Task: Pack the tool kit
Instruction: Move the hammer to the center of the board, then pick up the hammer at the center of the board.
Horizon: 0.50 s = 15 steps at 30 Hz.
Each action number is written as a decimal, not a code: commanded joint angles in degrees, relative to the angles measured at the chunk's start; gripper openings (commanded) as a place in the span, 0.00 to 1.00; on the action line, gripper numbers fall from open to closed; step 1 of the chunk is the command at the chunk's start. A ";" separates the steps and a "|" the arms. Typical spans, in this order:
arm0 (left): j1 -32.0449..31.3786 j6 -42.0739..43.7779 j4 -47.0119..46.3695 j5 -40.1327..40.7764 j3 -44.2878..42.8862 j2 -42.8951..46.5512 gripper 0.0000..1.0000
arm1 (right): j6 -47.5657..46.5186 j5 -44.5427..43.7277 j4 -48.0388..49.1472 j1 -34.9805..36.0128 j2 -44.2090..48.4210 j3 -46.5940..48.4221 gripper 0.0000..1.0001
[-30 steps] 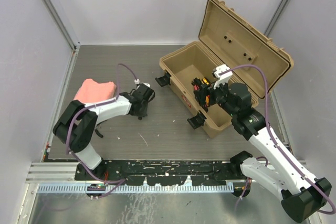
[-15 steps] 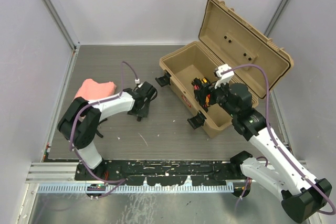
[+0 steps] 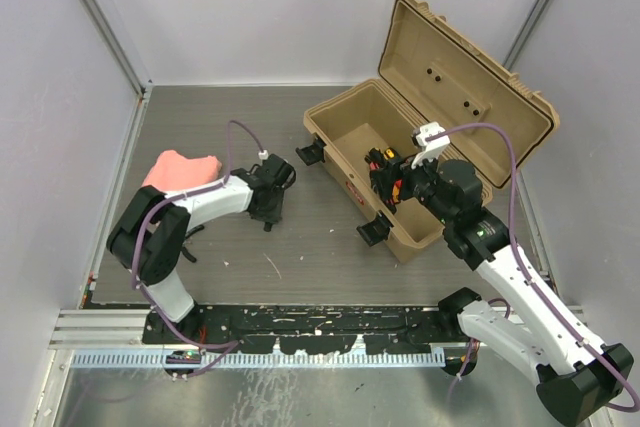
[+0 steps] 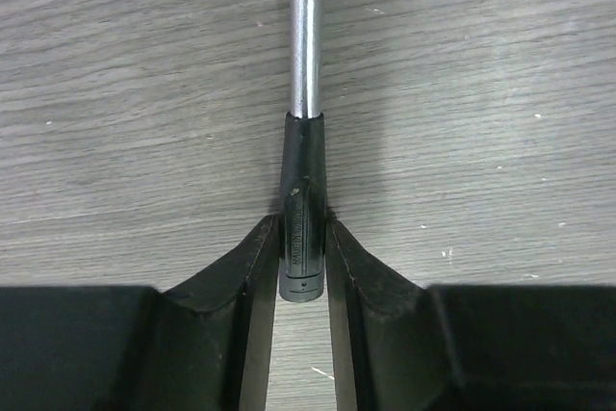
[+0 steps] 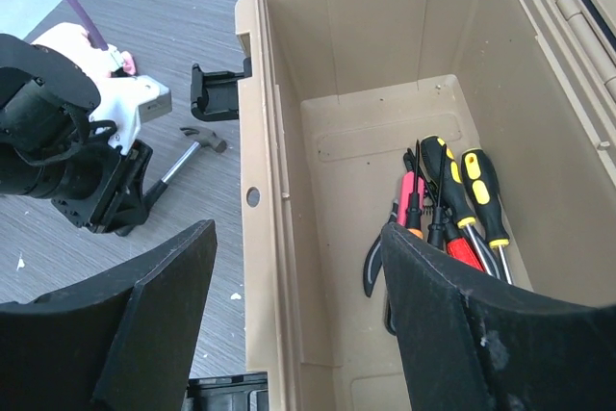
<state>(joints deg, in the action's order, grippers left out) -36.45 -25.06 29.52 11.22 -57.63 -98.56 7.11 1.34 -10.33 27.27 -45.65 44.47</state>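
Overhead view: my two arms reached across the grey wood-grain table (image 3: 230, 117). The large tan ribbed hard-plastic case (image 3: 335, 152) stood on the right half with its lid (image 3: 470, 77) swung fully open. Its two black latches (image 3: 307, 154) hung loose from the front wall. A pink folded cloth (image 3: 180, 169) lay at the left, behind my left arm.

Left wrist view: my left gripper (image 4: 303, 247) was closed narrow on the hammer with a black grip and bright steel shaft (image 4: 305, 45). One finger (image 4: 255, 267) pressed each side of the grip near its butt end. The hammer lay flat on the table, its shaft running straight away from the camera. The head was out of this view.

Right wrist view: my right gripper (image 5: 296, 233) stood wide and held nothing. It was over the open case, by the tools. On the floor of the case, at the near right, lay the yellow-and-black-handled screwdrivers (image 5: 481, 194), a red-handled tool (image 5: 414, 194) and the black-handled pliers (image 5: 371, 271), all bunched together and touching. The rest of the case floor (image 5: 375, 141) was bare. The same view showed the hammer head (image 5: 204, 139) on the table just outside the case, near one latch, with my left gripper on the handle end.
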 commanded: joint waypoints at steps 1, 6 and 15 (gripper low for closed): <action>-0.99 -2.09 -0.87 -9.64 4.78 -6.06 0.32 | 1.47 -0.19 2.13 -0.10 1.47 2.22 0.74; -0.99 -3.77 0.52 -7.22 5.05 -5.88 0.42 | 2.26 -0.21 2.20 -0.12 2.26 1.86 0.75; -1.06 -7.81 -9.70 -8.69 13.48 3.44 0.00 | 8.39 2.31 5.18 -0.11 2.54 2.24 0.82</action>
<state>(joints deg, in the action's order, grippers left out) -36.73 -28.53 23.09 8.64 -53.21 -95.39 10.00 1.63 -10.35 27.27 -44.38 44.47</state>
